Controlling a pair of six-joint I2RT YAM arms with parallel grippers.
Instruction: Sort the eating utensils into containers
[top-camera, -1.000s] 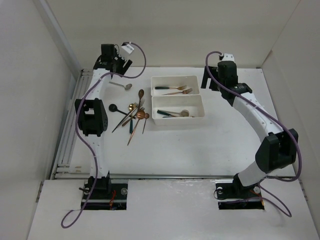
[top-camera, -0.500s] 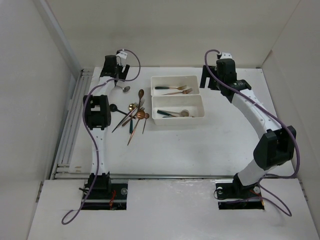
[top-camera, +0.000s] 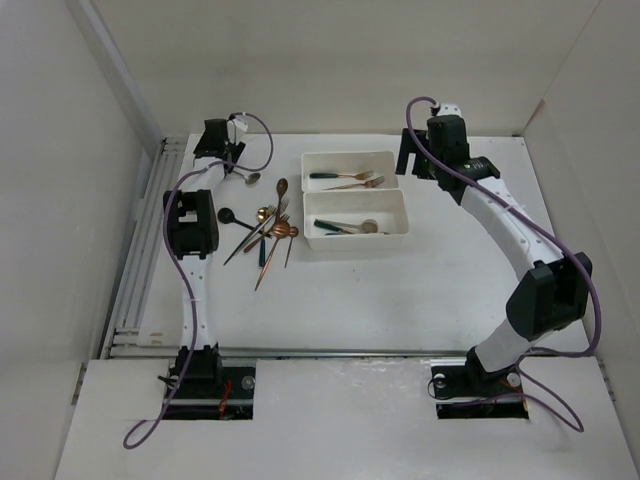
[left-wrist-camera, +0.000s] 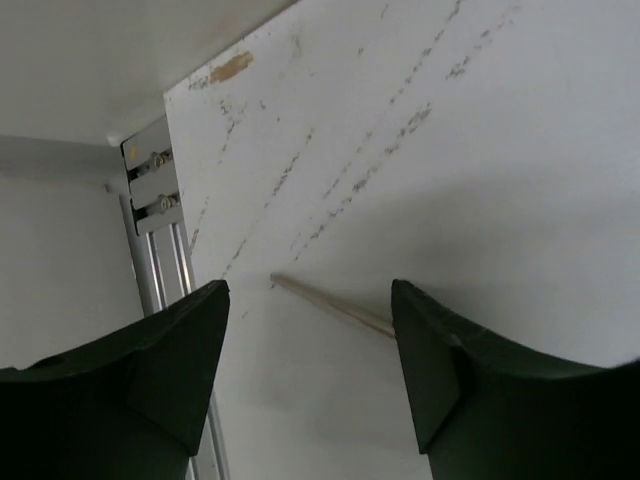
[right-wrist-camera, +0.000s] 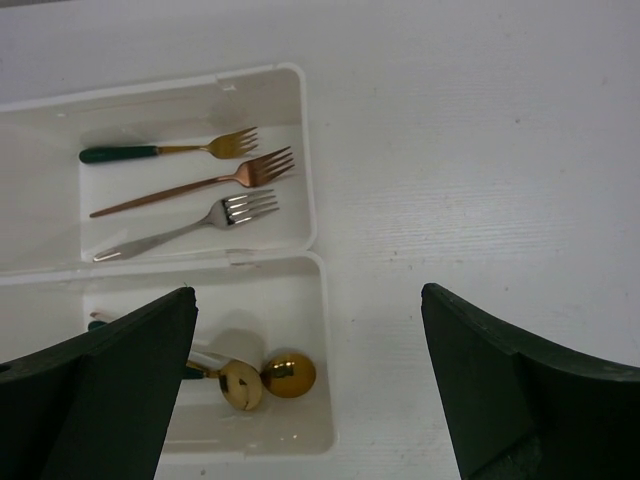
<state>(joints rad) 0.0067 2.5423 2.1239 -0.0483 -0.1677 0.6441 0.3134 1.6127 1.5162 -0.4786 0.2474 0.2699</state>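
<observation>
From above, two white bins are sitting side by side at the middle of the table (top-camera: 420, 290): the far bin (top-camera: 349, 153) and the near bin (top-camera: 358, 240), their long sides touching. Left of them a loose heap (top-camera: 265, 230) of copper, gold and dark-handled utensils is lying crossed, too tangled to count. One silver spoon (top-camera: 254, 178) is lying apart beyond it. The left arm is standing stretched along the rail (top-camera: 140, 270), the left gripper (top-camera: 230, 165) hanging at that spoon's handle. The right arm is arching over, its right gripper (top-camera: 412, 160) hovering just right of the far bin.

At the left wrist, the left gripper (left-wrist-camera: 310, 330) is standing open low over the table, a thin handle (left-wrist-camera: 335, 306) lying between its fingers (left-wrist-camera: 170, 360), ungripped.

At the right wrist, the right gripper (right-wrist-camera: 308, 300) is gaping wide and empty. The far bin (right-wrist-camera: 305, 150) is holding three forks: green-handled gold fork (right-wrist-camera: 170, 150), copper fork (right-wrist-camera: 190, 190), silver fork (right-wrist-camera: 190, 228). The near bin (right-wrist-camera: 322, 380) is showing two gold spoon bowls (right-wrist-camera: 288, 373), the rest being hidden.
</observation>
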